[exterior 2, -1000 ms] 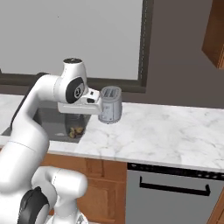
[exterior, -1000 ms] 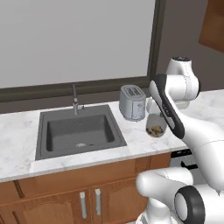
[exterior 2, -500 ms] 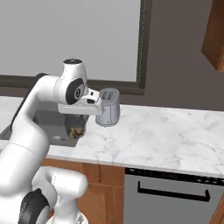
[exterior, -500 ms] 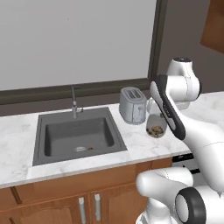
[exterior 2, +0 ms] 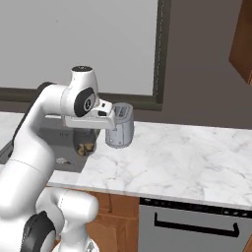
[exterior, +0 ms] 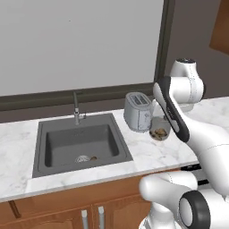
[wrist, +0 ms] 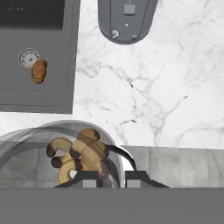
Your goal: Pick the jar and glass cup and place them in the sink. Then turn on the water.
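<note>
Sink [exterior: 42, 154] comes first: its basin holds a small brown bit [wrist: 38, 71] next to the drain [wrist: 28, 57], neither jar nor cup is in it, and no stream falls from the faucet [exterior: 76, 105], so by my reckoning nothing of the job is finished yet. Counter [exterior 2: 187, 162] spreads pale marble to the right, with the toaster [exterior: 138, 111] standing just behind where I work. Jar [exterior: 159, 130], clear with brown-golden pieces inside, hangs lifted over the counter just right of the sink, and my gripper [wrist: 110, 177] is pinched onto its rim, fingers nearly together. I judge this the carry toward the basin; still ahead are the drop, the whole cup trip, and the tap. The cup I cannot place. No brand, label or writing is legible on anything here.
</note>
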